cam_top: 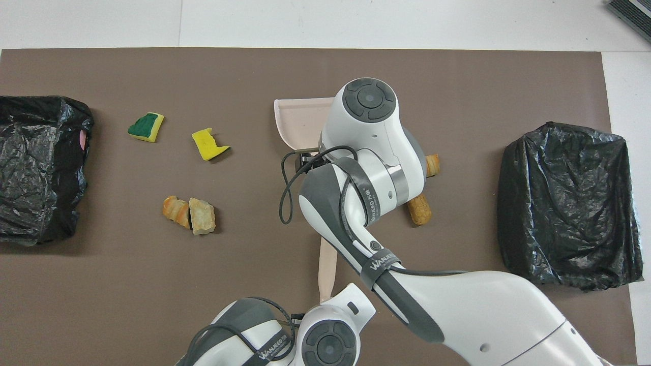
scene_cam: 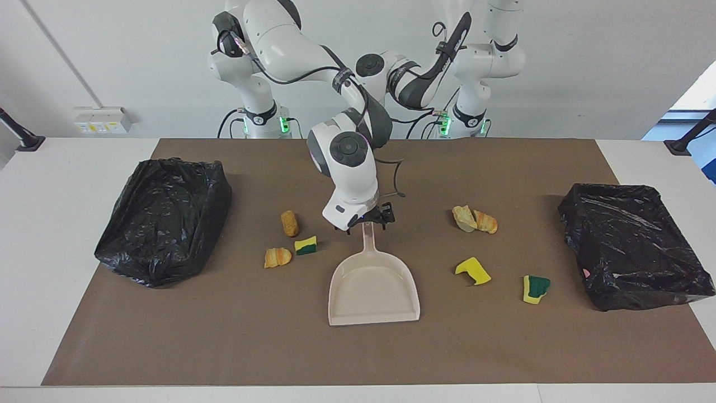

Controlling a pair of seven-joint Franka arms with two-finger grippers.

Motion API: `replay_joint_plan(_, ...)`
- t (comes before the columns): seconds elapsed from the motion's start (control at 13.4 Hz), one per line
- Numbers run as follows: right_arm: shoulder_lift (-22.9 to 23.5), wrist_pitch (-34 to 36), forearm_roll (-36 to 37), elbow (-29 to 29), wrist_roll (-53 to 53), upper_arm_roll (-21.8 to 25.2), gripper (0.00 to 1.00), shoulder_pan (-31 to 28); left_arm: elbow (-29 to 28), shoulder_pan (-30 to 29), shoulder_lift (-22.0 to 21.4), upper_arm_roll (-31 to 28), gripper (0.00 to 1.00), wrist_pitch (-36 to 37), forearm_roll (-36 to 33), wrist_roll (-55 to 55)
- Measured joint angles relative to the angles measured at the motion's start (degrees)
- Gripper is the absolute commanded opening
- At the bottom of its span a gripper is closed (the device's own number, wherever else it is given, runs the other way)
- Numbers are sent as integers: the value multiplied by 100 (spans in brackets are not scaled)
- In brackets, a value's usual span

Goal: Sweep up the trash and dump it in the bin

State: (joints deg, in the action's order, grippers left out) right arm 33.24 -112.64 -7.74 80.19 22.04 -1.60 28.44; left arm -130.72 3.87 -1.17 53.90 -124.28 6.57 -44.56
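Facing view: trash scraps [scene_cam: 306, 245] are lying mid-frame, on both sides of the dustpan [scene_cam: 373, 288].
Right gripper [scene_cam: 366, 220]: I am holding it spread open at the dustpan's handle tip.
Left gripper [cam_top: 329, 299]: I am clamping it on the brush handle [cam_top: 327, 267], bottom centre of the overhead view.

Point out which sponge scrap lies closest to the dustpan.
The small yellow-and-green sponge scrap beside the orange bread chunk, toward the right arm's end. It lies closer to the dustpan than the all-yellow scrap and the green-topped one.

Smooth plastic dustpan [scene_cam: 373, 288]; crinkled glossy black bin liners [scene_cam: 165, 218]; matt brown mat [scene_cam: 358, 352].
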Motion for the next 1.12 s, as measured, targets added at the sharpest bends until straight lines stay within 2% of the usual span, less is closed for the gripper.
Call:
replay_joint_plan(0.3,11,-35,3,100,-89,0,100,1,25,2,-278,-435,0,756,-148,720)
replay_joint_plan(0.6,-13,-35,3,185,-89,0,100,1,67,-15,-829,-1072,0,1609,-178,1942)
replay_joint_plan(0.9,-39,-36,1,225,-89,-4,100,8,79,-57,-1257,-2102,0,1815,-227,3079)
replay_joint_plan(1.12,-66,-36,0,307,-89,-36,100,37,119,-231,-1204,-2723,0,1698,-481,3769)
